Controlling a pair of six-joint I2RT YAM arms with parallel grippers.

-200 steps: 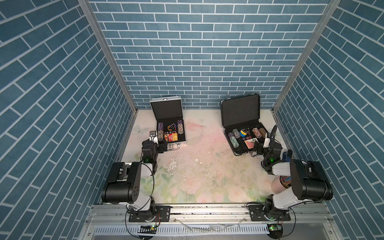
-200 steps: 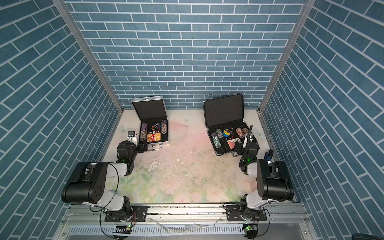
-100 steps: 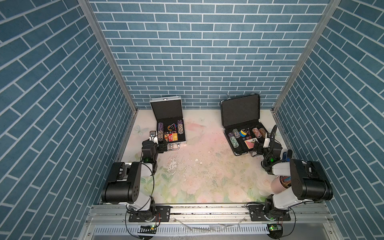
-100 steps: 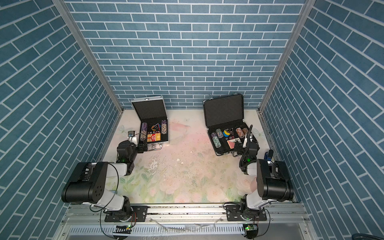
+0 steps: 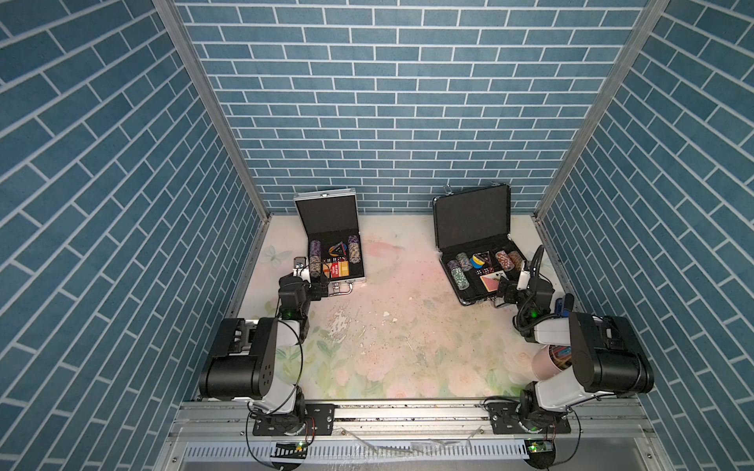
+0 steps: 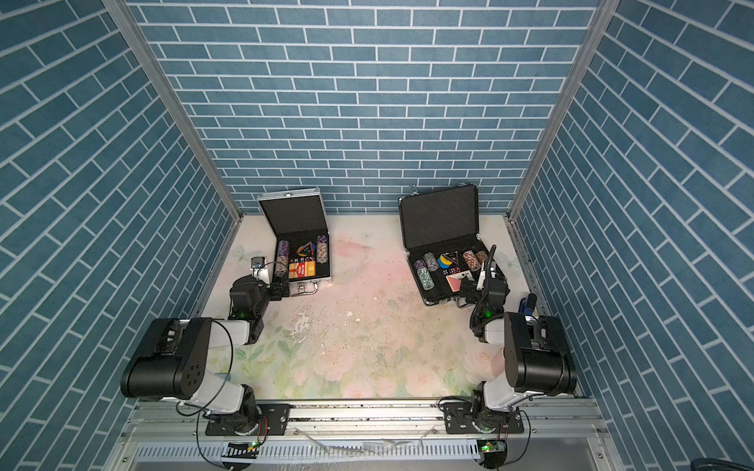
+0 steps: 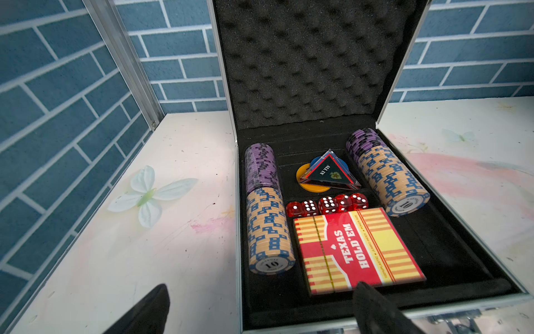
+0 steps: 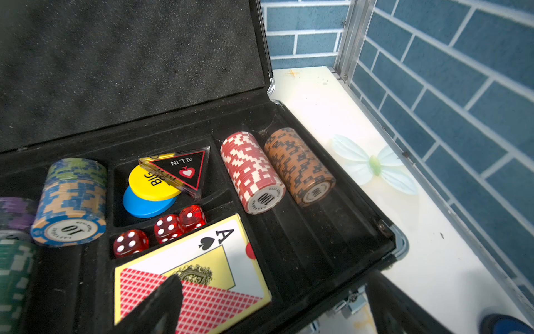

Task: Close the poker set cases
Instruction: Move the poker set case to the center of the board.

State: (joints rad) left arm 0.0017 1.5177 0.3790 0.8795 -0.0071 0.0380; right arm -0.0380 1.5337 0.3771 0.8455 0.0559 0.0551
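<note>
Blue brick walls [image 5: 387, 102] surround a floral table [image 5: 408, 326]. Both top views show the silver case [image 5: 328, 216] and the black case [image 5: 473, 220] open. The wrist views show dice [image 7: 326, 205], and the left gripper [image 7: 261, 289] and right gripper [image 8: 273, 277] spread apart and empty.

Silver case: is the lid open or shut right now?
Open. The lid of the silver case stands upright at the back, and the chips, dice and card box lie uncovered.
</note>
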